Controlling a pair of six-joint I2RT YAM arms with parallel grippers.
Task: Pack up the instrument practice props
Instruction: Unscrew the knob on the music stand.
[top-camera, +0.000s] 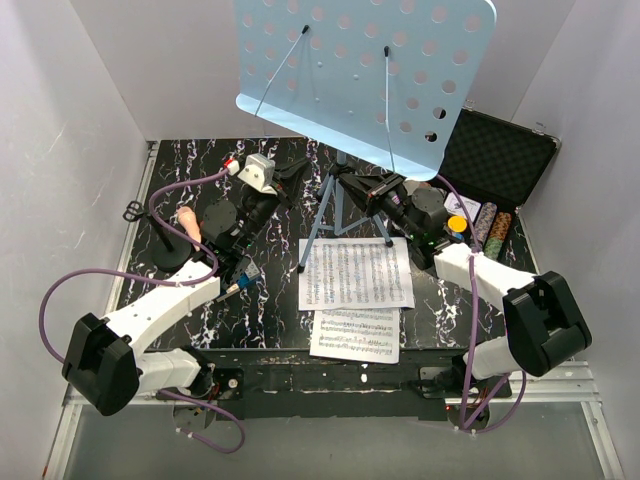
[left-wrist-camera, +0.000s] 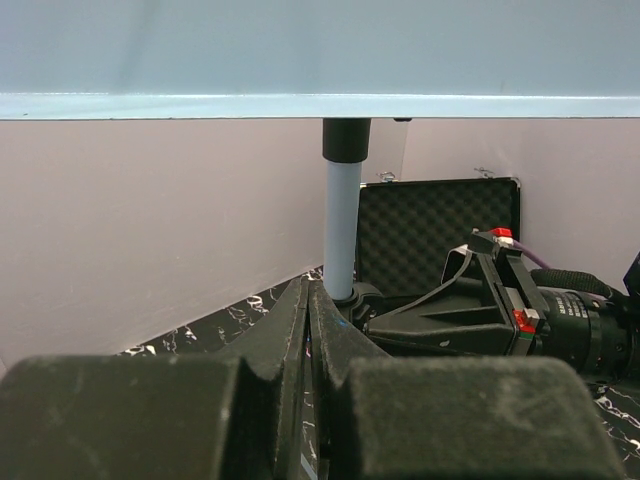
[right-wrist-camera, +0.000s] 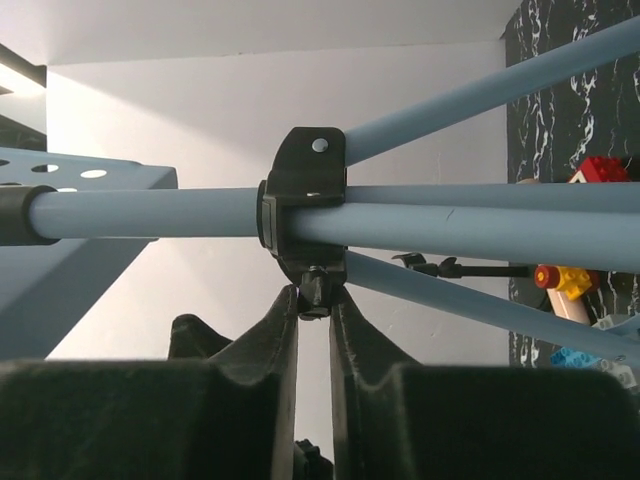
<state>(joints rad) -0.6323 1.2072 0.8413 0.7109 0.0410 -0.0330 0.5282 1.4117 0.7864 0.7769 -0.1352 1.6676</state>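
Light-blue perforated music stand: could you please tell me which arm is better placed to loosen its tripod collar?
Right. The right gripper pinches the small black knob on the light-blue perforated music stand's black collar; the left gripper only points at the pole, fingers together.

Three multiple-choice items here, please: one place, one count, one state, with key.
1. Where is the open black foam-lined case? A) far right B) near left C) under the pages
2. How many white printed sheet-music pages lie flat? A) one B) two C) four
3. The right tool is: A) wide open B) pinching the small black knob on the light-blue perforated music stand C) holding a page
Key: A, the top view shows it far right. B, two sheets lie by the stand. B, the wrist view shows it shut on the knob.
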